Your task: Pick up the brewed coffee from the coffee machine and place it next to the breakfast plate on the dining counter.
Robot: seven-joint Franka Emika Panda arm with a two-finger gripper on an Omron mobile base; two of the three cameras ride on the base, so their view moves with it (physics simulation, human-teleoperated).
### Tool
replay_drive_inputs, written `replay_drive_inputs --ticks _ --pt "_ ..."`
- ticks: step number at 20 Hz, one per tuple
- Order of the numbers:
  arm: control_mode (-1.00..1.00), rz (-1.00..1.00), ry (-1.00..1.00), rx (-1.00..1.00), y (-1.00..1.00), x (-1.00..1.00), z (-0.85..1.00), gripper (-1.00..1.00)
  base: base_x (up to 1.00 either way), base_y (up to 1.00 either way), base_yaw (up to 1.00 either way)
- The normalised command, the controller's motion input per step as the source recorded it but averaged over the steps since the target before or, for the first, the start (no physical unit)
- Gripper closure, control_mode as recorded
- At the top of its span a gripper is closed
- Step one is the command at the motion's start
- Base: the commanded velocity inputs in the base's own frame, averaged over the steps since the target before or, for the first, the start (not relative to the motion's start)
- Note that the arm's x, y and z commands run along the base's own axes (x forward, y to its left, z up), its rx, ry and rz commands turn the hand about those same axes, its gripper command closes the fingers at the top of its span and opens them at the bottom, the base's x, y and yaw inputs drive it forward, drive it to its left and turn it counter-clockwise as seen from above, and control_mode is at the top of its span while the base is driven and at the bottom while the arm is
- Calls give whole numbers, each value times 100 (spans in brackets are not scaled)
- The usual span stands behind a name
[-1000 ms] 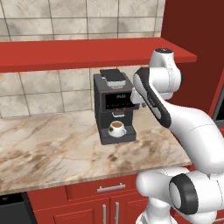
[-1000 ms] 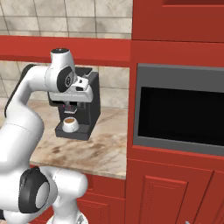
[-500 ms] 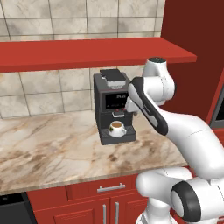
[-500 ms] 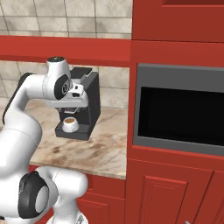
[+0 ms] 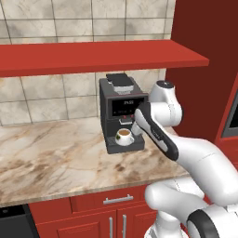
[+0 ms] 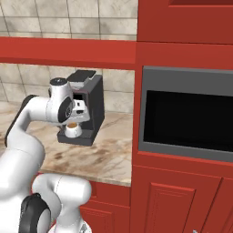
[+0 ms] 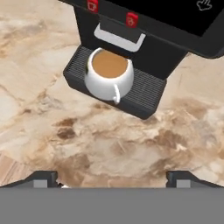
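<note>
The brewed coffee (image 7: 108,74) is a small white cup of brown liquid. It stands on the drip tray of the black coffee machine (image 7: 171,27), under the spout, with its handle turned toward the hand. My gripper (image 7: 113,178) is open, its fingertips (image 7: 43,176) spread wide with nothing between them, and it hovers just in front of and above the cup. From the base views the hand hangs close before the machine (image 5: 122,109), right beside the cup (image 5: 123,135) (image 6: 72,129). The breakfast plate and the dining counter are out of view.
The machine sits on a marble worktop (image 5: 56,158) with red drawers below. A red shelf (image 5: 93,56) runs low over the machine in front of a tiled wall. A tall red cabinet with a built-in dark oven (image 6: 186,113) stands to the right.
The arm has lowered, bringing the hand down in front of the machine toward the cup. The jaws have stayed wide open. The cup has not moved.
</note>
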Motion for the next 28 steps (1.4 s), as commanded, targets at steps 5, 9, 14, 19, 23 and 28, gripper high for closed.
replay_drive_inputs --ticks 5,9,14,19,23,28 --pt "-100 14 -1 0 0 11 -40 -100 0 0 0" --pt "-100 9 0 0 0 30 -36 -100 0 0 0" --pt "-100 7 0 1 0 46 -33 -100 0 0 0" --pt "-100 7 0 1 0 49 -33 -100 0 0 0" --pt "-100 5 0 1 8 45 -28 -100 0 0 0" --pt "-100 2 0 2 21 28 -11 -100 0 0 0"
